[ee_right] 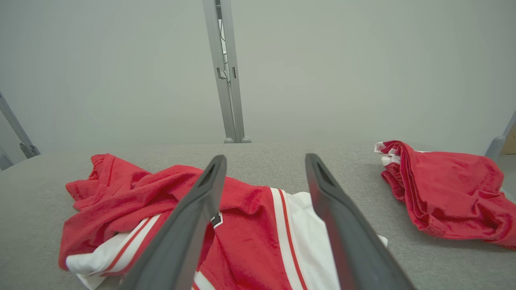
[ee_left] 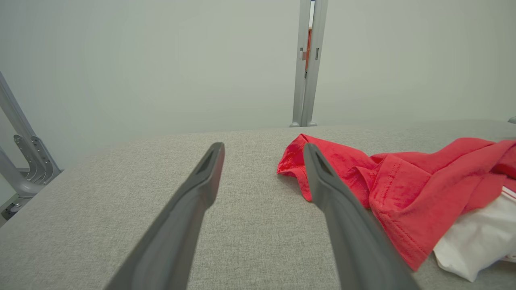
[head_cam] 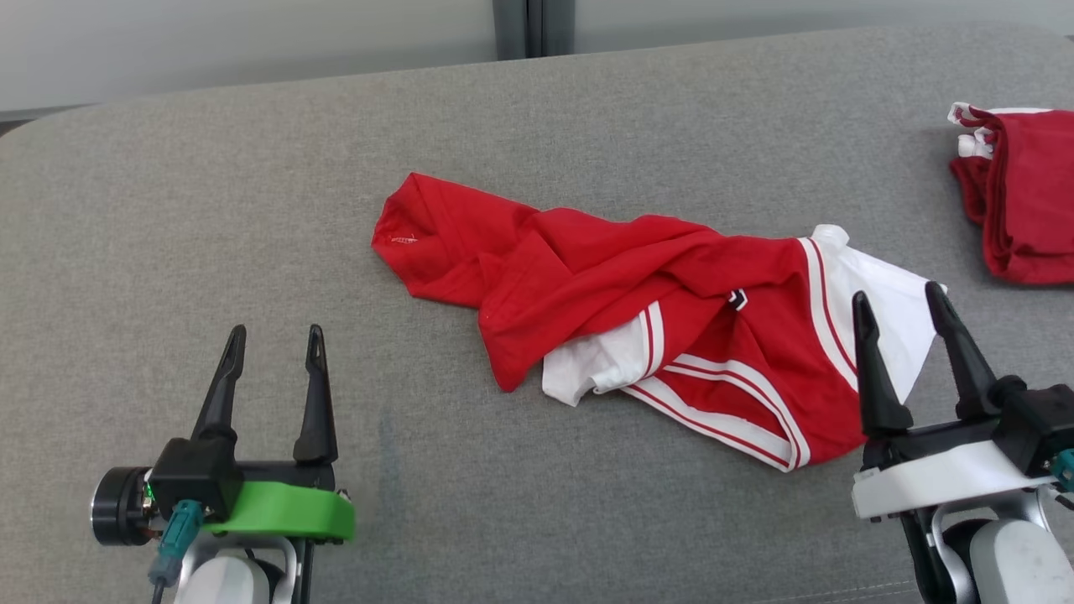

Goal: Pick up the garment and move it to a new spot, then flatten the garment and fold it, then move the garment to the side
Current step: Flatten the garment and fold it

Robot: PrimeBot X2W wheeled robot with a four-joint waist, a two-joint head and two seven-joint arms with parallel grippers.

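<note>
Head view: crumpled red-and-white garment (head_cam: pixel 604 277) mid grey bench (head_cam: pixel 252 168); left end effector (head_cam: pixel 277 331) spread, well apart from it; right end effector (head_cam: pixel 896 292) spread, gripping nothing, over its white edge; folded red garment (head_cam: pixel 1024 201) far right.
Left wrist view: fingers (ee_left: pixel 193 201) parted, red-and-white garment just right of them.
Right wrist view: fingers (ee_right: pixel 189 225) parted above striped cloth.

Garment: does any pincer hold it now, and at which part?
Nothing is held. The left pincer is open beside the garment, apart from it. The right pincer is open over its white edge, pinching no cloth.
</note>
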